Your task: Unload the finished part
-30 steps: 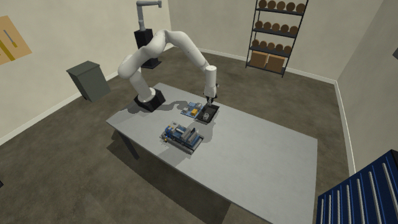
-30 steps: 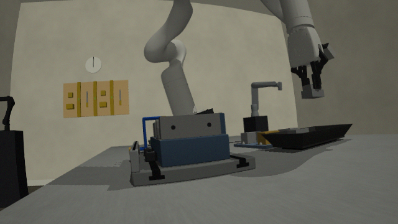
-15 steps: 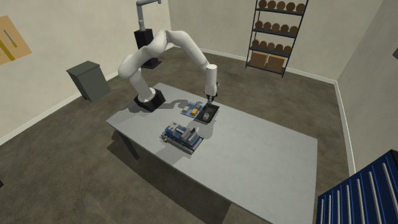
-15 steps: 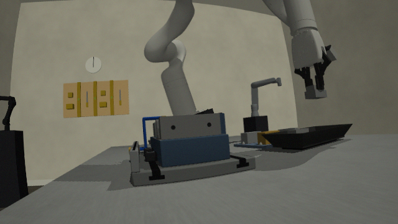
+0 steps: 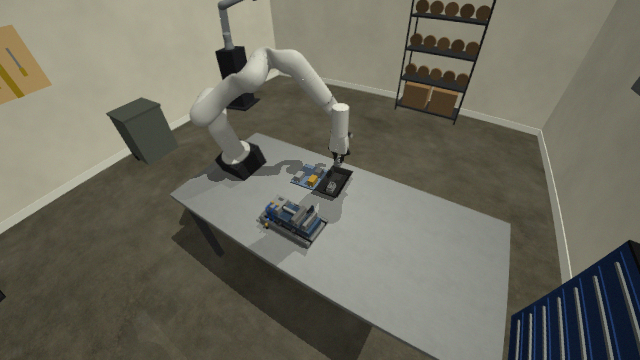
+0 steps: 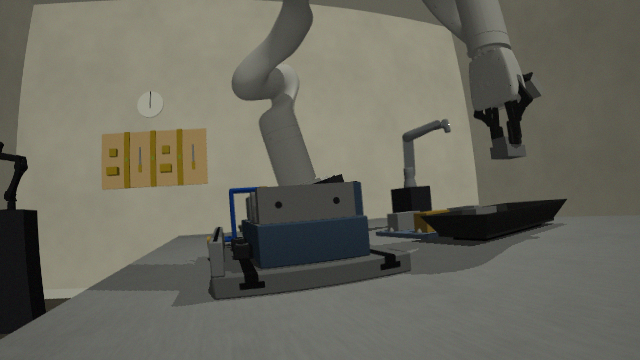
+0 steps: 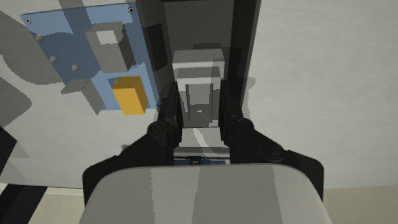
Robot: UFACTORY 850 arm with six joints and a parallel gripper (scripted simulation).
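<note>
My gripper (image 6: 507,142) is shut on the grey finished part (image 6: 507,150) and holds it in the air above the black outfeed tray (image 6: 495,218). In the top view the gripper (image 5: 339,161) hangs over the far end of the tray (image 5: 334,182). In the wrist view the part (image 7: 198,92) sits between the two dark fingers, with the tray's dark floor (image 7: 200,25) below it. The blue vise (image 5: 289,219) stands apart toward the table's front; it also shows in the exterior view (image 6: 305,227).
A blue fixture plate (image 5: 306,176) with grey blocks and a yellow block (image 7: 129,95) lies right beside the tray. A grey piece (image 5: 331,186) lies inside the tray. The robot base (image 5: 240,160) stands at the table's far left corner.
</note>
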